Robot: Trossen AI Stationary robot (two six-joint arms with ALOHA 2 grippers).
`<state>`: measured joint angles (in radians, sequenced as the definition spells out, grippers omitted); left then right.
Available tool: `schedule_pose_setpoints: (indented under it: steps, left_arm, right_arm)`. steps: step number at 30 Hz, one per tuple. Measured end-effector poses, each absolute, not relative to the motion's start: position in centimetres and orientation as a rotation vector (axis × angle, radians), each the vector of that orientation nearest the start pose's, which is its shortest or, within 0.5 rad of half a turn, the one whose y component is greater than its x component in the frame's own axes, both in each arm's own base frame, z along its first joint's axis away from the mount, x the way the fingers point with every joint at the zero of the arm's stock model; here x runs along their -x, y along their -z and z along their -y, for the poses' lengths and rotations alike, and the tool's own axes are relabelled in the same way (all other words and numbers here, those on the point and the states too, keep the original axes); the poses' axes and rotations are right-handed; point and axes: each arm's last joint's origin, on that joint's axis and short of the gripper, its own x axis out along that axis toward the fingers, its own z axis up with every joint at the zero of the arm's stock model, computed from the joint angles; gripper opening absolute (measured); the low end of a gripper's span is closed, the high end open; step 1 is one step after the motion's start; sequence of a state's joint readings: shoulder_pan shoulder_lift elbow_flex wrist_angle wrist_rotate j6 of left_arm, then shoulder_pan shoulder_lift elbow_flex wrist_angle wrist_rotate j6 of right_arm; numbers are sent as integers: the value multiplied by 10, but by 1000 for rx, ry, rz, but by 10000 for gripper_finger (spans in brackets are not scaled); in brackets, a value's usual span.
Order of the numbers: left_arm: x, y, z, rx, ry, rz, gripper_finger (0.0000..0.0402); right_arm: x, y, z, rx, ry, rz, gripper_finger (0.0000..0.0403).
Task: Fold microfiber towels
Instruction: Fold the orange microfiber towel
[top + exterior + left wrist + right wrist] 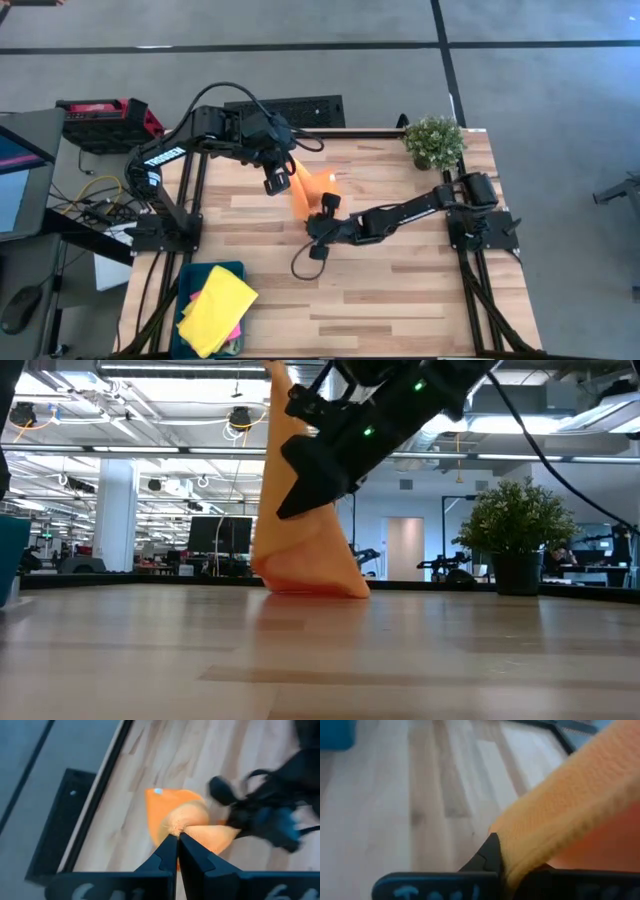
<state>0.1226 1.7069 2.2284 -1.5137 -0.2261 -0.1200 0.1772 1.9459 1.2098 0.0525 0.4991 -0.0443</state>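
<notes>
**Lifting the orange towel, with the fold not yet made**

Holding the orange towel (305, 188) between them, both arms had it partly raised off the table (400, 290). The left gripper (177, 839) was clamped together on a bunched corner, and the cloth hung below and beyond its fingertips. The right gripper (506, 854) was closed on another part of the same towel, the fabric draped over and past its fingers. By my reading no fold had been finished: this towel was still bunched and held up, and a yellow towel (217, 308) lay loose in the teal bin (190, 282), well apart from both grippers, with a sliver of pink beneath it. A green one could not be made out. So nearly all the work seemed left.

The high view showed the bin and the potted plant (434, 141) at the table's far corner. The low view alone showed the towel's bottom edge touching the tabletop while the rest rose in a cone. The wrist views showed each pair of fingers pinching cloth.
</notes>
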Motion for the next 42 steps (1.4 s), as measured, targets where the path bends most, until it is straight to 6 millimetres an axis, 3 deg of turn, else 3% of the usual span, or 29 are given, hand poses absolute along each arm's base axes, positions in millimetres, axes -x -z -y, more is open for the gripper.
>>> schedule_pose_setpoints:
  steps: [6,11,20,27,34,42]
  left_arm:
    - [-285,-457,-43,82,-449,-997,0]
    - [-283,-456,-43,132,-484,-1005,0]
    - [-284,-456,-43,169,-504,-997,0]
    - [-293,-448,-45,205,-574,-999,0]
    - [-303,-446,-47,204,-607,-958,0]
    - [-308,-453,-62,163,-713,-834,0]
  right_arm:
    - [-380,-200,-76,263,278,-733,9]
    - [-343,-245,-79,327,352,-754,4]
    - [-274,-315,-55,253,439,-723,3]
    - [-237,-350,-41,211,456,-630,2]
    - [-218,-371,-28,256,542,-561,2]
    - [-215,-394,-5,322,695,-530,1]
